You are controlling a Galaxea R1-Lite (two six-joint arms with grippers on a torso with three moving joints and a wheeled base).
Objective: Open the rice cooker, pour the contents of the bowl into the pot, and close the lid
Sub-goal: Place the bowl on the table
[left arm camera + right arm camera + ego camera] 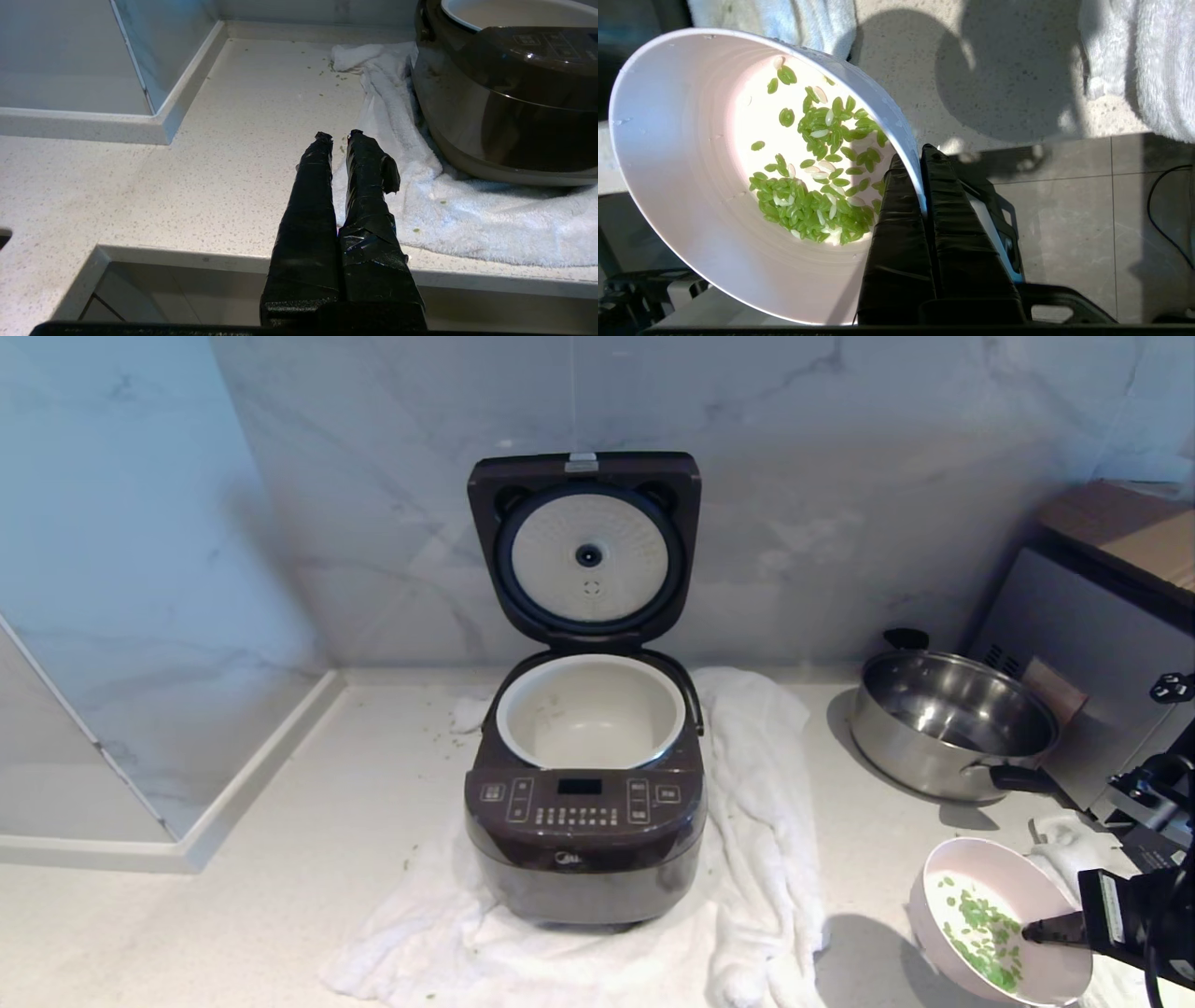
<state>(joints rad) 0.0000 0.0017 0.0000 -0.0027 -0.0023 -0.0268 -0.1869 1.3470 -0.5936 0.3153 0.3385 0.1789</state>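
1. Rice cooker [583, 821] sitting mid-counter on a rumpled white towel [756, 859], lid [585, 546] flipped up against the marble wall, pale dimpled plate facing forward.
2. Cream inner pot [590, 714] seated in the cooker body, pretty much bare inside.
3. Right gripper [911, 161] clamped on the rim of the bowl [1004, 933], one finger inside, one outside. Bowl lifted off the counter at the near right, well apart from the cooker, tipped a bit.
4. Contents [817, 177] heaped toward the low side of the bowl: green grain-like bits with a few whitish ones mixed in.
5. Left gripper [337, 136] parked well above the counter edge, left of the cooker, fingers pressed together on nothing.
6. Steel pan [952, 723] with black handles off to the right, near the wall. A few green specks scattered on the counter [308, 859] left of the cooker.
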